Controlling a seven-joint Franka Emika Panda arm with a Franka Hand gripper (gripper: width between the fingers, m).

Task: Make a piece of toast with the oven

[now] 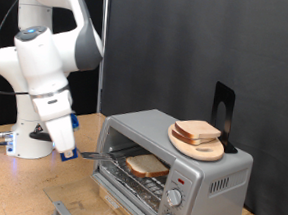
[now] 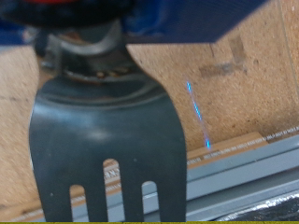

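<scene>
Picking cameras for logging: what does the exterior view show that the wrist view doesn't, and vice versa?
Exterior only: the arm, the pincer to that view's left of the oven, whose door is open, one bread slice on its rack, and two more slices on the plate on top.
Wrist only: the spatula with its slotted blade close up, and a grey metal strip beyond it.
Both: the spatula reaching out from the pincer, and the wooden table.
</scene>
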